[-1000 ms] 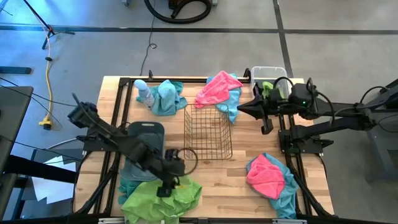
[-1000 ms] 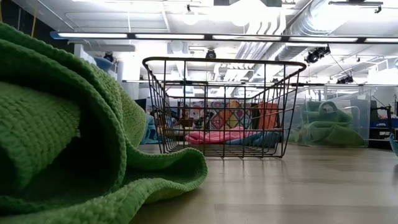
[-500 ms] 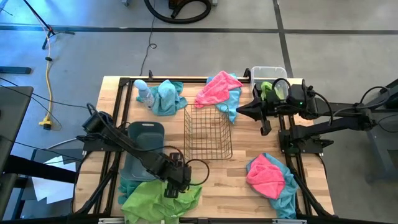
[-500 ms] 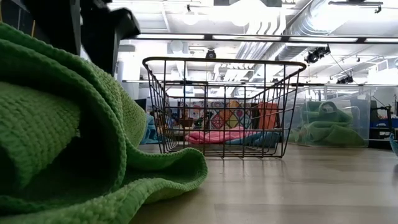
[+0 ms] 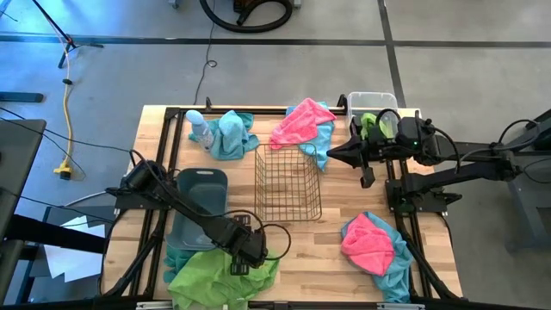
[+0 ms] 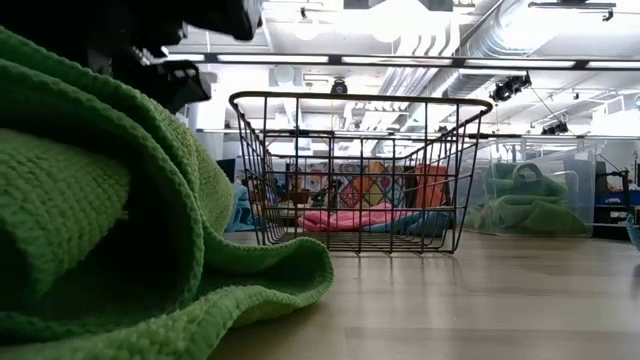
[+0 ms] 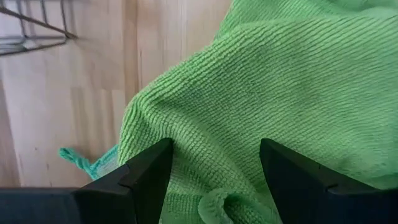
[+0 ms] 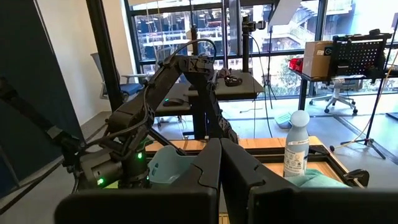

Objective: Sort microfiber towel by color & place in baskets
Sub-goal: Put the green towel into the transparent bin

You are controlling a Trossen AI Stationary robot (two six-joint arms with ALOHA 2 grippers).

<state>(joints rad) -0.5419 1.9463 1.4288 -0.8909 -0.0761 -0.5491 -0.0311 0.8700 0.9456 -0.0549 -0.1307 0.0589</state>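
High view: hovering over the crumpled lime green microfiber towel [image 5: 225, 274] at the near edge of the pale wooden worktop [image 5: 297, 245], left hand [image 5: 240, 268] spread wide, gripping nothing. Lying just beside that towel, the dark grey-blue oblong plastic tub [image 5: 199, 207], with a teal cloth [image 5: 176, 257] peeking out between them. Standing mid-worktop, the square copper-toned wire mesh basket [image 5: 287, 183]. Waiting raised near the clear rectangular plastic bin [image 5: 373, 105] at the far right, right hand [image 5: 331, 153] pinched fully closed, carrying nothing. Sitting in that bin, more green cloth [image 5: 369, 120]. Resting behind the wire basket, a pink-on-teal towel pile [image 5: 305, 126]; lying at the near right, another pink-on-teal pile [image 5: 375, 244]; sitting at the far left, a teal towel [image 5: 229, 135] touching a pale blue-and-white bottle [image 5: 199, 129].

Low view: filling the foreground, the green towel's folds, with dark arm parts hanging above them; standing behind, the wire basket, with the clear bin off to its right.

Left wrist view: straddling the green towel's ribbed surface, two dark fingers [image 7: 147, 176] set well apart, a teal corner [image 7: 81, 160] showing beside it.

Right wrist view: pressing together, the right fingers [image 8: 208, 171], looking across at the left arm and the bottle.
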